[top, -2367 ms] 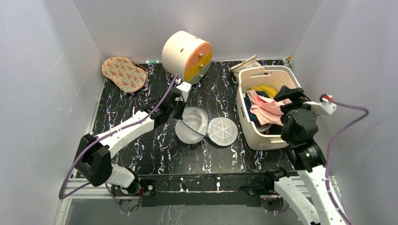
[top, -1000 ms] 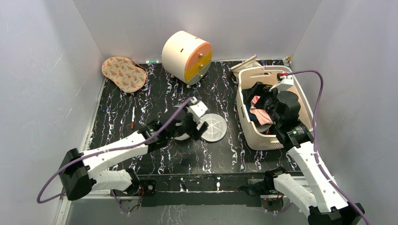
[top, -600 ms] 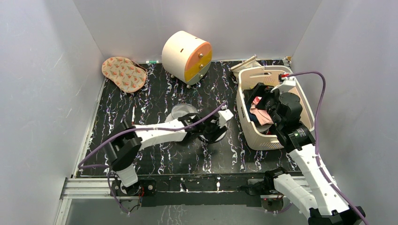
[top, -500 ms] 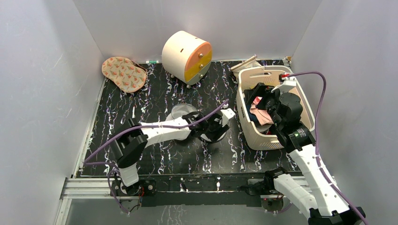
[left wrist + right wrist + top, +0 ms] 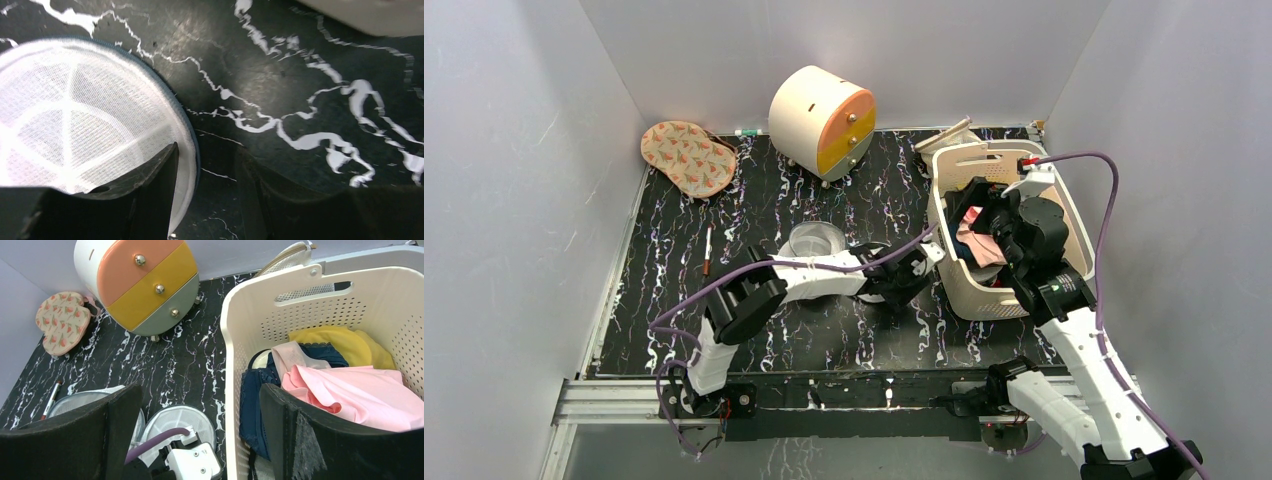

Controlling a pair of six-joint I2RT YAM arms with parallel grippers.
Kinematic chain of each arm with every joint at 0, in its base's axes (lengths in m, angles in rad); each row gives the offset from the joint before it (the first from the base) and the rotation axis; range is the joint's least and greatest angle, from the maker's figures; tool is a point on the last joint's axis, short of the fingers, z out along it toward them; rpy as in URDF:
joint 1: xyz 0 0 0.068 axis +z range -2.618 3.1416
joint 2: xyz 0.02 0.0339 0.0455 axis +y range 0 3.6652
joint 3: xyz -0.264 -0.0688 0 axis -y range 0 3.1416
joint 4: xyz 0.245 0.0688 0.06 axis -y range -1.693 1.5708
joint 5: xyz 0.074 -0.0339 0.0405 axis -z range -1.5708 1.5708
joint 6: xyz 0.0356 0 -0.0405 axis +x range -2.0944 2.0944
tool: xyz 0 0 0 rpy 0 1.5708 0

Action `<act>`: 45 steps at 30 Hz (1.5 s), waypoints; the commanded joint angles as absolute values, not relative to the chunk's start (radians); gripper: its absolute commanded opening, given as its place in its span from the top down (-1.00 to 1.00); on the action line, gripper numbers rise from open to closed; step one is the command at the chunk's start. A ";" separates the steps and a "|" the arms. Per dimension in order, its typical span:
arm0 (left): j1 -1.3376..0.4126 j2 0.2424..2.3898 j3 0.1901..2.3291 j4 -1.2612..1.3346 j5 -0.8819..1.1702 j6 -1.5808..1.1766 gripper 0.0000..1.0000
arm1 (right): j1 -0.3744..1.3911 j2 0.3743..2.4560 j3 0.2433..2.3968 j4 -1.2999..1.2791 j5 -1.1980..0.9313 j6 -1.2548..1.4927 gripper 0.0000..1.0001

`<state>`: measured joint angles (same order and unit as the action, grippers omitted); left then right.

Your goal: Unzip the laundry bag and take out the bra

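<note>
Left gripper (image 5: 207, 165) has swung right toward cream slotted plastic basket (image 5: 962, 288) | jaws apart, rim of round white mesh laundry bag (image 5: 75, 125) just inside its left finger | right gripper (image 5: 200, 405) jaws wide apart, pale pink padded bra (image 5: 350, 395) beyond its right finger, in basket

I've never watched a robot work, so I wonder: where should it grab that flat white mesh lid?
Probably its rim, from above on the basket side. The laundry bag's opened lid lies flat on the table, so only that thin edge gives something to pinch. The open left gripper straddles it there.
</note>
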<state>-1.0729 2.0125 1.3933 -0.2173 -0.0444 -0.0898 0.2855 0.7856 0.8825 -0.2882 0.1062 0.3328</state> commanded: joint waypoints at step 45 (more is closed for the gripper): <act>-0.754 1.171 0.739 0.290 0.219 -0.725 1.00 | 0.283 0.715 0.905 -0.316 0.064 0.338 -0.74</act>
<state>-0.8280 1.2732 0.8230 0.1360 0.1173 -0.5674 0.2855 0.7292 0.8803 -0.3408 0.0864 0.3252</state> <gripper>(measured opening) 0.008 0.871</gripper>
